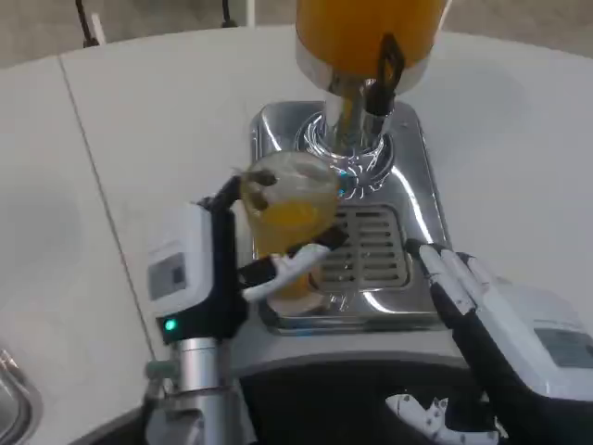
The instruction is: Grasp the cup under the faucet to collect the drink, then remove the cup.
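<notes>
On white table (139, 120), steel drip tray (422, 185)

White worktop (157, 111), a thin seam running across its left part. Chrome drip tray (408, 185) of the juice dispenser (366, 37) sits directly on it (slotted grille at centre).

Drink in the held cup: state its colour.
Orange, clearest in the head view: the drink half-fills the clear cup that the left hand holds.

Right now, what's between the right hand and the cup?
In the head view, the drip tray's slotted grate lies between the right hand and the cup of orange drink.
</notes>
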Controlling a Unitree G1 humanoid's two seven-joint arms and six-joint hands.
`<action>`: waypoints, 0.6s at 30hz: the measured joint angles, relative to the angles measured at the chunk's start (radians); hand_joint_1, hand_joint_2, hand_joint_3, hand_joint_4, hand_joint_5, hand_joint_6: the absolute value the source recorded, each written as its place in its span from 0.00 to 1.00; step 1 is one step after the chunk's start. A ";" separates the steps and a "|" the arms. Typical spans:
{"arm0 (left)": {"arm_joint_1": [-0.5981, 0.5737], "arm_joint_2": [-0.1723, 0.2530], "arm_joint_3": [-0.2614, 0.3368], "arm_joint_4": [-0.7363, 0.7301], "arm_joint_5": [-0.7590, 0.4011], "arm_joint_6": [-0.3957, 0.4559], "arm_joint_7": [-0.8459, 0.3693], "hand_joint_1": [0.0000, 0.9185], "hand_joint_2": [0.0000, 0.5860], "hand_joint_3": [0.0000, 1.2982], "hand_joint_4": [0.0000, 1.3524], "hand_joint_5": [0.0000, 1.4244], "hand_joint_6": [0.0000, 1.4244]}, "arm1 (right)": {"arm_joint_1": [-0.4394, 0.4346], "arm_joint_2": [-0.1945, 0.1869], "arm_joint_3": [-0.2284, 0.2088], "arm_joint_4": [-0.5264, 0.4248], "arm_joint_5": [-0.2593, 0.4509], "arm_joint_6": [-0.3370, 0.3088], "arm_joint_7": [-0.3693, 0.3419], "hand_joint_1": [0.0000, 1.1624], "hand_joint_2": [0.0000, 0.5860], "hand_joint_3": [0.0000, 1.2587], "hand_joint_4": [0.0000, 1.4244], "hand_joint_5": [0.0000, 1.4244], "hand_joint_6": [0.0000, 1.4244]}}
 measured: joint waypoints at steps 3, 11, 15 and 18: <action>0.028 0.019 0.019 -0.033 -0.003 -0.002 -0.018 0.66 0.13 0.86 0.92 1.00 1.00 | -0.001 -0.012 -0.003 0.001 -0.003 -0.006 -0.003 0.51 0.59 0.00 0.00 0.00 0.05; 0.125 0.054 0.060 -0.160 -0.004 -0.022 -0.058 0.65 0.13 0.86 0.91 1.00 1.00 | -0.018 -0.017 -0.003 0.010 -0.075 -0.008 -0.024 0.51 0.60 0.00 0.00 0.00 0.04; 0.167 0.064 0.083 -0.227 -0.005 -0.032 -0.079 0.64 0.13 0.86 0.91 1.00 1.00 | -0.028 -0.017 -0.004 0.014 -0.087 -0.009 -0.035 0.51 0.60 0.00 0.00 0.00 0.03; 0.196 0.072 0.098 -0.292 -0.005 -0.040 -0.096 0.64 0.13 0.86 0.91 1.00 1.00 | -0.030 -0.025 -0.009 0.022 -0.095 -0.017 -0.035 0.51 0.61 0.00 0.00 0.00 0.03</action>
